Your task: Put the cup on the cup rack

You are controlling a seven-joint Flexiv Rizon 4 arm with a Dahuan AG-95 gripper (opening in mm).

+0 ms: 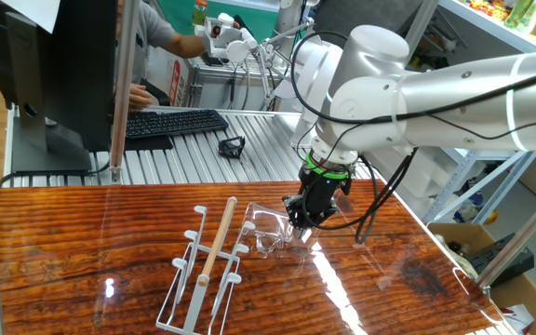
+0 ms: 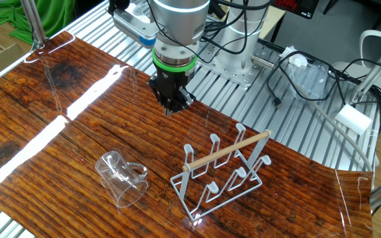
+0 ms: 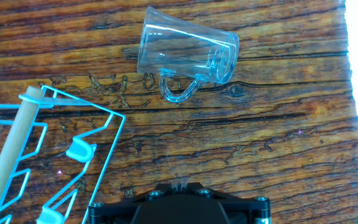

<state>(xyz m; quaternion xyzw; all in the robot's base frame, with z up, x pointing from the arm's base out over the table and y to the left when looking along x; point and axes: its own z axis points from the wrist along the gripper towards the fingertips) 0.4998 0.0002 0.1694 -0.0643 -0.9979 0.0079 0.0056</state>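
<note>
1. Hand view shows us the cup (image 3: 185,53) lying on its side on the wooden table (image 3: 278,149), its handle turned toward the gripper.
2. We see the cup rack (image 2: 223,168) standing upright just beside the cup, not touching it, with no cup on its pegs.
3. We see the gripper (image 2: 172,106) pointing down above the table, jaws together and holding nothing, apart from the cup and rack.

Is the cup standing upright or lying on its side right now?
On its side: the cup lies on the table, handle against the wood, apart from the cup rack.
</note>
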